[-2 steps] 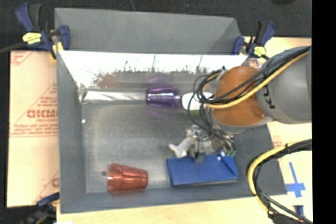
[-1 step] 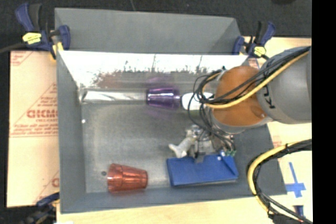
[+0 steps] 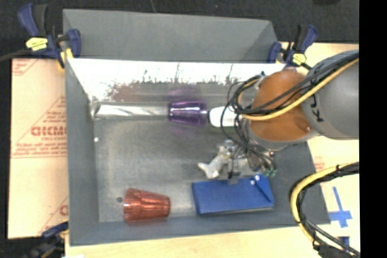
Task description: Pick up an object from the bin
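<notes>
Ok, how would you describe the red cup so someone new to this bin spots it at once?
Look into the grey metal bin and go to its lower-left corner in the view. A translucent red cup lies there on its side on the floor, left of the flat blue block. The only other cup is purple and lies against the back wall.

Bright glare band on bin (image 3: 151, 78) back wall; soft shadows; dark surround.

The bin's (image 3: 81, 148) middle is free for me, but a purple cup (image 3: 187, 113) far, a red cup (image 3: 145, 205) near left and a blue block (image 3: 230, 197) near right stand in my way.
</notes>
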Motion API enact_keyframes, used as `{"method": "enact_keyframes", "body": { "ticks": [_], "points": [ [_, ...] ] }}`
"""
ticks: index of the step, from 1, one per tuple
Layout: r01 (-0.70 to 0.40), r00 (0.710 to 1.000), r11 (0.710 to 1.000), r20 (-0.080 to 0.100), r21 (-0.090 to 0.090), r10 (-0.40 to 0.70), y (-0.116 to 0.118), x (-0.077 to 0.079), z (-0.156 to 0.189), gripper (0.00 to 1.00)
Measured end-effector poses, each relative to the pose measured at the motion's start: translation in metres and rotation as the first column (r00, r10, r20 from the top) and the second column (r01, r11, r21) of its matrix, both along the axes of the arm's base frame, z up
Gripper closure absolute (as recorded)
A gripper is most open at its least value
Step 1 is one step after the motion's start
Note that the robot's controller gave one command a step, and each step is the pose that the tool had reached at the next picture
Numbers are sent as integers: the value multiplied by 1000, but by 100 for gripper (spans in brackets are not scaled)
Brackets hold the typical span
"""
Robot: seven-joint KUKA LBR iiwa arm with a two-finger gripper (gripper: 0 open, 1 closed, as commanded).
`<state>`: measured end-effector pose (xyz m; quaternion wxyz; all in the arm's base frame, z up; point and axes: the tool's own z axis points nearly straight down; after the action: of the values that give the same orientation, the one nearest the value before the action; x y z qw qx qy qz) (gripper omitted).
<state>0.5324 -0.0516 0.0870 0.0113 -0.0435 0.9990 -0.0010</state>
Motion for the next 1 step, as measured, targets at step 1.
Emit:
{"method": "enact_keyframes", "body": {
  "ticks": [1],
  "points": [
    [-3, 1000, 1000, 4, 0, 3, 5, -2, 22, 100]
  ]
}}
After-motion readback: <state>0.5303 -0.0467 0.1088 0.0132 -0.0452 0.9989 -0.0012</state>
